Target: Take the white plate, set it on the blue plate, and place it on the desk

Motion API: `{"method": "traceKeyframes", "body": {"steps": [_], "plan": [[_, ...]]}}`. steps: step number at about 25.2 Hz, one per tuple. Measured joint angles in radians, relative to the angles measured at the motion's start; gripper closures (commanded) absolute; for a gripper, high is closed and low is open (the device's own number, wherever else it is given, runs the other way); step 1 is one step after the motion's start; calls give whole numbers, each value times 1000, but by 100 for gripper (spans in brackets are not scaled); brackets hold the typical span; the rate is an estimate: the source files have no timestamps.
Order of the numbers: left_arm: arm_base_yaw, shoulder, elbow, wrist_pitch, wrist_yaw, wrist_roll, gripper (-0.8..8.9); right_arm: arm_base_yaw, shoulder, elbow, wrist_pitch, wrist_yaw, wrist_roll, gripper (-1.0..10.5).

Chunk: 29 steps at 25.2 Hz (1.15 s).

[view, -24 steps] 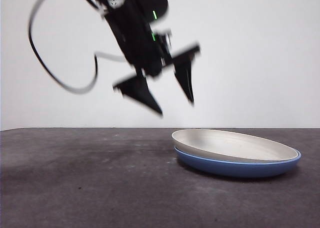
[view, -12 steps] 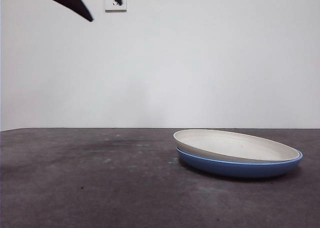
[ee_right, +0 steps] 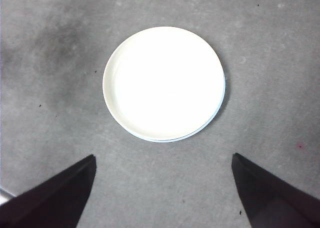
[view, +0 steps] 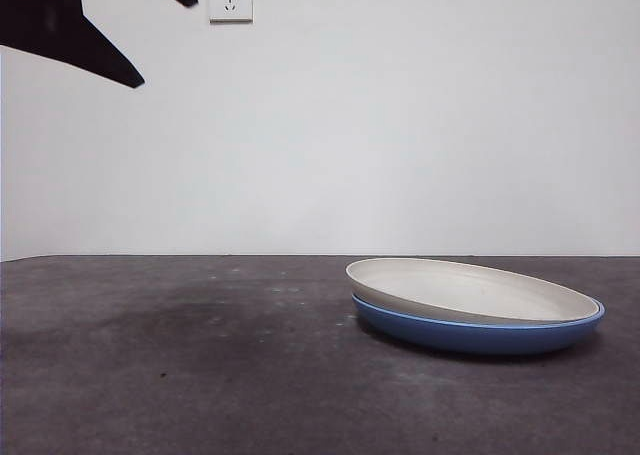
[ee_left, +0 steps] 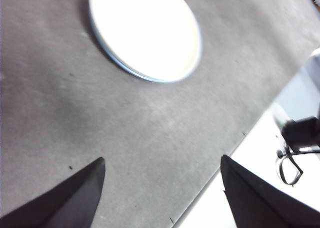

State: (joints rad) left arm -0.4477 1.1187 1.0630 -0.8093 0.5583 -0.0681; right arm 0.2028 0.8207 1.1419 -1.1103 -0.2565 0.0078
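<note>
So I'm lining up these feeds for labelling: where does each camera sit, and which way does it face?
Front view: low at desk height, looking level across at the white plate resting on the blue plate; black jaw tips of the left gripper show top left.
Left wrist view: high, angled down at the plates and desk edge; own open jaws.
Right wrist view: straight above the stack; own open jaws.
All three share the stacked plates.

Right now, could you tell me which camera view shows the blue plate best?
The front view: the blue plate shows its whole side beneath the white plate. Both wrist views show only a thin blue rim sliver.
</note>
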Motion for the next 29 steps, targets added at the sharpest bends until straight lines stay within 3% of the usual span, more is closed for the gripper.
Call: {"method": "traceKeyframes", "body": {"steps": [13, 19, 29], "plan": [[-6, -22, 0, 13, 8, 11, 440, 0, 0, 0, 0, 3, 4, 513], [-6, -22, 0, 13, 8, 12, 440, 0, 37, -51, 58, 101, 32, 513], [-6, -22, 0, 13, 8, 19, 440, -51, 226, -243, 350, 98, 114, 513]]}}
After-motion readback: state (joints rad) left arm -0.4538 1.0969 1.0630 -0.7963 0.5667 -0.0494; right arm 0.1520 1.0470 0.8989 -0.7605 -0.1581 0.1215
